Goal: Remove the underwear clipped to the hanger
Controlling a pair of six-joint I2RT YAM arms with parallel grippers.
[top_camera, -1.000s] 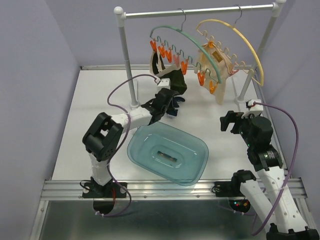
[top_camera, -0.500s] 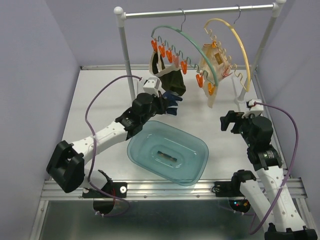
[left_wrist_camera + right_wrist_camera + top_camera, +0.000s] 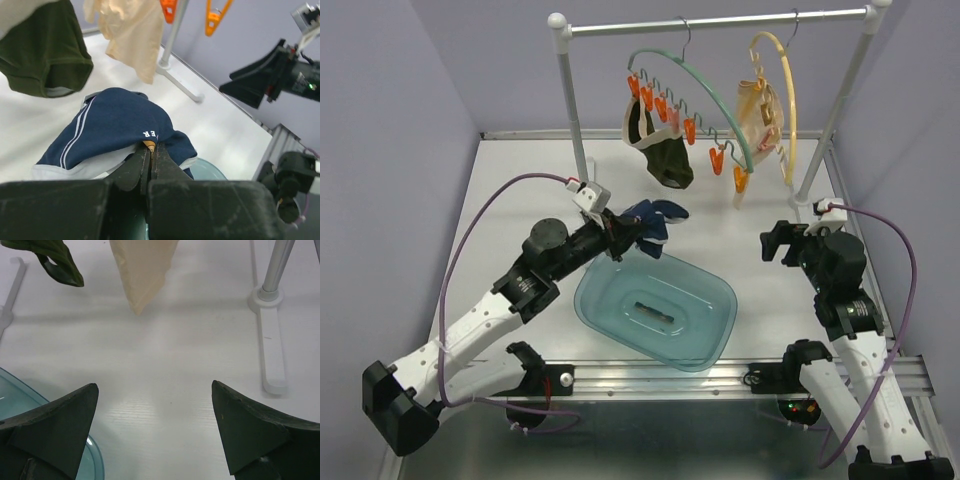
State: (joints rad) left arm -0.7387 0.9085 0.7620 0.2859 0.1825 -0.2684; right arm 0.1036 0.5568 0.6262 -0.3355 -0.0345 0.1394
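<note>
Clothes rack [image 3: 710, 22] standing beyond both grippers, with a clear teal tub [image 3: 605, 300] just beneath the left gripper [image 3: 150, 150]. The pale beige underwear [image 3: 757, 110] hangs from the yellow hanger [image 3: 791, 100] above and ahead of the right gripper [image 3: 155, 390], whose fingers are spread wide on nothing; the dark olive underwear [image 3: 668, 160] hangs ahead of the left fingers. The navy brief [image 3: 115, 125], off the hanger, is pinched between the closed left fingers and drapes over their tips
</note>
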